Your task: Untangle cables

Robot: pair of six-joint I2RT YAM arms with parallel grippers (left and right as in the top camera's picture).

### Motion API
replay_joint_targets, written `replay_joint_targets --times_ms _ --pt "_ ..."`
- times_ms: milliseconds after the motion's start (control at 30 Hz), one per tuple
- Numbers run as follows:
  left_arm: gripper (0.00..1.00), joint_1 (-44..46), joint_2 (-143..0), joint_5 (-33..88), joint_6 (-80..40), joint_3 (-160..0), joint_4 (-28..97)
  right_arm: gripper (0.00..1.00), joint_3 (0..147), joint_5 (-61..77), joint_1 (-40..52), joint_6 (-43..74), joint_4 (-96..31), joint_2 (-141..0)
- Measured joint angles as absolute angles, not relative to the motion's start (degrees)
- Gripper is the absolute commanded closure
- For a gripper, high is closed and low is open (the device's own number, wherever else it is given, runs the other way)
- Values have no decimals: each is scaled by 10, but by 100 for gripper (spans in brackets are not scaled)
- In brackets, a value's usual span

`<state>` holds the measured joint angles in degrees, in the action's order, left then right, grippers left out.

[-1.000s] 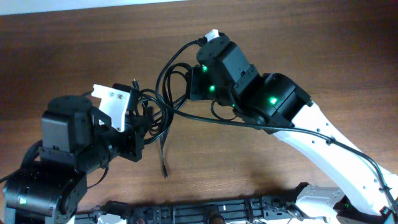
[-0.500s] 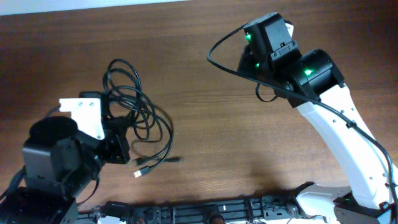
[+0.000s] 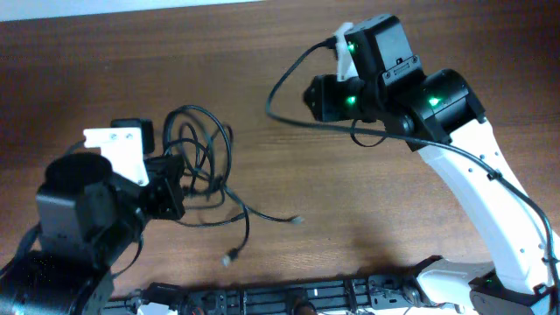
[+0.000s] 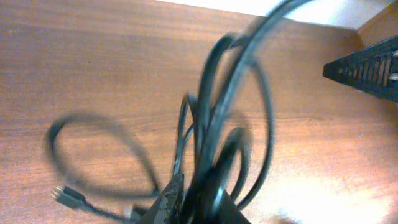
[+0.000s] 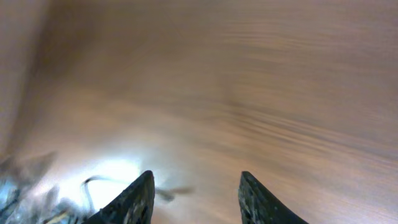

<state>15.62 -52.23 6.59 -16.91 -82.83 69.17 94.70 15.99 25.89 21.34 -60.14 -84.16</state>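
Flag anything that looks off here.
The cables hang in a tangled bunch pinched in the left gripper, with two plug ends dangling loose above the table. The right gripper is open and empty. Nothing looks damaged.

A brown wooden table (image 3: 350, 227) with a black rack (image 3: 262, 296) along one edge.

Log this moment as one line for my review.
left gripper: shut on cables | right gripper: open, empty | cables: bunched at left gripper, hanging above table
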Motion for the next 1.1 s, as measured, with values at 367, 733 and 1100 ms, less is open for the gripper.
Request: replay_joint_targets --times_ms 367,733,1100 --pt "40 156 -575 66 -162 -828 691 60 947 322 259 118 -607 -842" --pt "1 156 -579 92 -133 -828 689 60 947 344 263 100 -647 -842" --pt "1 146 -577 95 -175 -828 681 55 943 287 320 95 -697 -842"
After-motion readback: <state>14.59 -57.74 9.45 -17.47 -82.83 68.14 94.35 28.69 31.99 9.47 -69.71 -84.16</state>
